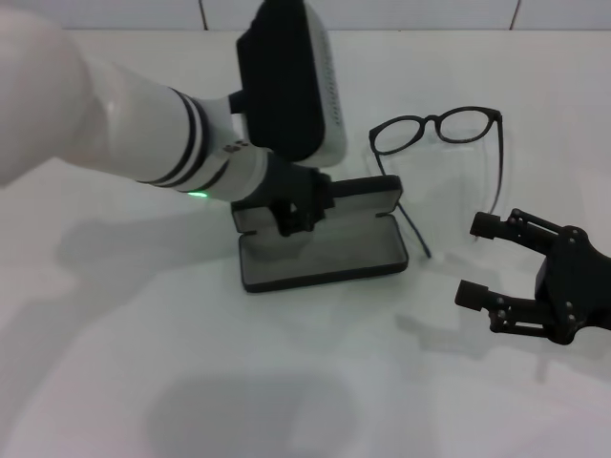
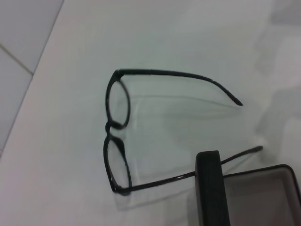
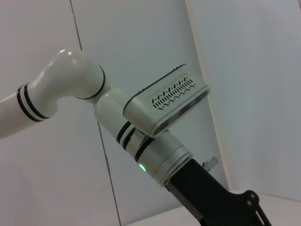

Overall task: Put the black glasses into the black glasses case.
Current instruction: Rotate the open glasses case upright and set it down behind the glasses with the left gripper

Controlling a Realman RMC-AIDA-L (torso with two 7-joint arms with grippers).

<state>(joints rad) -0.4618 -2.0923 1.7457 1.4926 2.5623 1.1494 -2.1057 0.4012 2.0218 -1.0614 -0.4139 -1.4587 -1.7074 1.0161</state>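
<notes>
I see the black glasses case lying open on the white worktop, its lid standing up at the far side. My left end effector is down at the case's lid and grey lining; whether it is clenched or released I cannot tell. The black glasses lie unfolded just behind the case to its right, one temple arm touching the case corner. My right end effector hovers released, right of the case.
</notes>
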